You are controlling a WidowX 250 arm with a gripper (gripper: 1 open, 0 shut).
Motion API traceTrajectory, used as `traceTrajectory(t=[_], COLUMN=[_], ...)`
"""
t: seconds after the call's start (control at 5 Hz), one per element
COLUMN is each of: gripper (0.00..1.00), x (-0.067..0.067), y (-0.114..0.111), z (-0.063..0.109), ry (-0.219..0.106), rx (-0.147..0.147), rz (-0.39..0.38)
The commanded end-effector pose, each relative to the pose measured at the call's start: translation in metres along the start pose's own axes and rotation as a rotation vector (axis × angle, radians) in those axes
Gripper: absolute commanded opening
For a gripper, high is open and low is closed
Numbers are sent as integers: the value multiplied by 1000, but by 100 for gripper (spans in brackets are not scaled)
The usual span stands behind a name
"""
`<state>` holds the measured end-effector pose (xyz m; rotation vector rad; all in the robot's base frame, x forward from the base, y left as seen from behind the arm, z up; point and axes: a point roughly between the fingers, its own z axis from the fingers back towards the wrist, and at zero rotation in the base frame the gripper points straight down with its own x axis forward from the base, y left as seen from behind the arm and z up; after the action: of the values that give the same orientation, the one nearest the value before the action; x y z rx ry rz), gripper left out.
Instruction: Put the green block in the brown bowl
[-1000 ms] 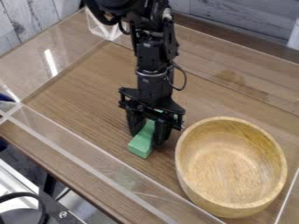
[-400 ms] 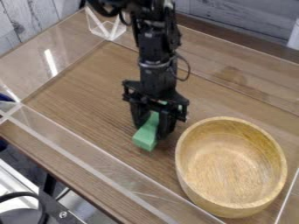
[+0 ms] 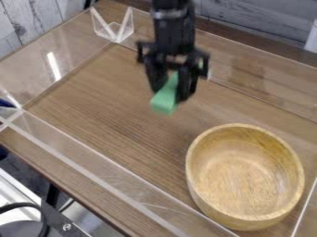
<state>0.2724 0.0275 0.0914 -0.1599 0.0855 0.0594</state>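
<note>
The green block hangs above the wooden table, clear of the surface, held between the fingers of my gripper, which is shut on it. Only the block's lower end shows below the black fingers. The gripper and block are up and to the left of the brown bowl, which sits at the lower right with nothing in its hollow. The arm rises out of the top of the camera view.
Clear plastic walls fence the wooden table along the front and left. A clear triangular stand sits at the back. A black cable lies at the lower left outside the fence.
The gripper has lifted the green block off the table and carried it up and toward the back. The bowl has not moved.
</note>
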Motion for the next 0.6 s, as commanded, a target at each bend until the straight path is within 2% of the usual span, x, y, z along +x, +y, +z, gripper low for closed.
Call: traceTrajectory(t=[0.0, 0.4], gripper=[0, 0], x=[29, 44], y=[1, 37], z=[49, 18], ry=[-118, -101], rx=[-11, 34], rz=[7, 33])
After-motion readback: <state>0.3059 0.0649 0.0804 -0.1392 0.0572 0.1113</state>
